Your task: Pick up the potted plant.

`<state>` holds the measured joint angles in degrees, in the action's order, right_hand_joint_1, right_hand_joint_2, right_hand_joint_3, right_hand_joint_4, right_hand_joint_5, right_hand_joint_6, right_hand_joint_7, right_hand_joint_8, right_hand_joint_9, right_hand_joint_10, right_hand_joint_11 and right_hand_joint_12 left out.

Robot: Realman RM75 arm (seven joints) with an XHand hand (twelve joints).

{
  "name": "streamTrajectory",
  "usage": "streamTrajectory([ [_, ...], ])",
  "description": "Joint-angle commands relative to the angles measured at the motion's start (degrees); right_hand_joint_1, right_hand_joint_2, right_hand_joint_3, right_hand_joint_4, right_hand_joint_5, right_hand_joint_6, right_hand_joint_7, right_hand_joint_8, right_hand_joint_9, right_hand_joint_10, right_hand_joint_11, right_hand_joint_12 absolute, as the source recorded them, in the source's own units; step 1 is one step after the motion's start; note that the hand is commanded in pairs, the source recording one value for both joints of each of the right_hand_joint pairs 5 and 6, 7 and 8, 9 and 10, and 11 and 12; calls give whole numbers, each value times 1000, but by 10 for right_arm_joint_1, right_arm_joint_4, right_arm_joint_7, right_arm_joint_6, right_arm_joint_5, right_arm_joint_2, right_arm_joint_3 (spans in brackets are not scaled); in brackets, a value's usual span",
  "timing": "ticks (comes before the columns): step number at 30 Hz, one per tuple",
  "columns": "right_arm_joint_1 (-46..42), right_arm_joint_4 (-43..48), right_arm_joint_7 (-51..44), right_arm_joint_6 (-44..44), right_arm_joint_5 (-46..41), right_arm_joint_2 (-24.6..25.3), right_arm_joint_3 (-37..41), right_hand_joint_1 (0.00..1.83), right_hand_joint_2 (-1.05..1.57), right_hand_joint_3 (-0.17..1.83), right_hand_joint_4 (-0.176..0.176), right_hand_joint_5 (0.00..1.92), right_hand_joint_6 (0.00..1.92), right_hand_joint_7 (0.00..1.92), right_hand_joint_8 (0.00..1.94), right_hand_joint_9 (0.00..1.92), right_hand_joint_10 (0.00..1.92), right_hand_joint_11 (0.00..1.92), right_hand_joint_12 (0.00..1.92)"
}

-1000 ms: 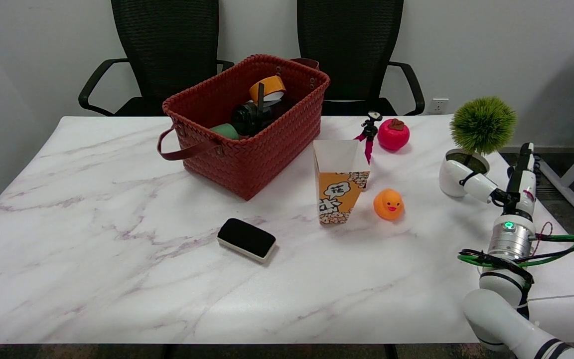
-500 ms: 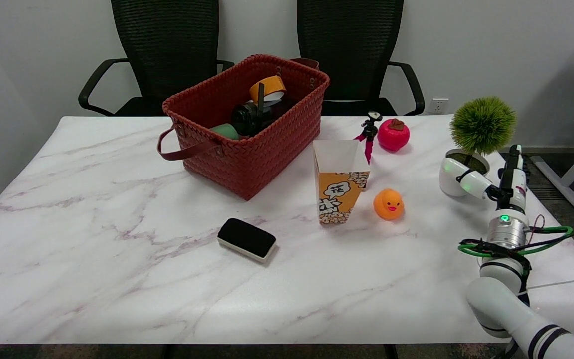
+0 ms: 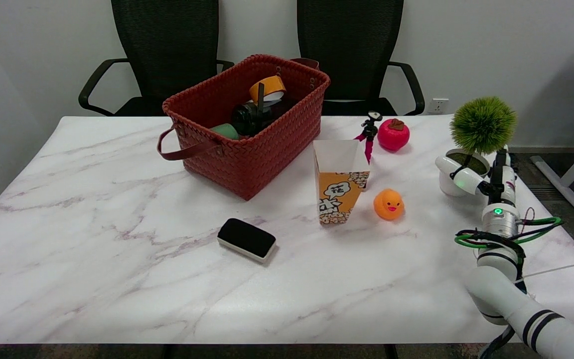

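A: White marble counter (image 3: pixel 117 209), two black office chairs (image 3: pixel 167 50) behind it at the far side. We've got the potted plant (image 3: pixel 476 139) at the far right edge, upright in its white pot, green ball top.

B: Right hand (image 3: pixel 476 177)?

A: We see it reaching in from the near right, up against the pot. One white finger lies across the near-left side of the pot, and black-and-white fingers (image 3: pixel 500 167) stand up at its right side. So fingers apart, either side of the pot. Whether they're clamped on it, we can't tell. Pot sits on the counter.

B: Rest?

A: Red woven basket (image 3: pixel 267 149) far centre with tape roll (image 3: pixel 267 89) and dark stuff inside. Popcorn box (image 3: pixel 339 187) at centre, upright. Orange rubber duck (image 3: pixel 388 204) just right of it. Red persimmon toy (image 3: pixel 393 134) and a small pink tripod (image 3: pixel 368 134) beyond. Black eraser (image 3: pixel 246 239) near centre-left.
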<state>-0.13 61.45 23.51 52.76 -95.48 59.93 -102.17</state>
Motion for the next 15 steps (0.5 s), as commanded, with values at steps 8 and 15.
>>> streamTrajectory([
  [8,43,-66,39,-44,-1,-7,-24,970,559,-175,0,0,0,0,0,24,24,127,127],
  [15,43,-71,39,-45,-1,-7,-22,995,550,-175,0,0,0,0,0,24,24,127,127],
])
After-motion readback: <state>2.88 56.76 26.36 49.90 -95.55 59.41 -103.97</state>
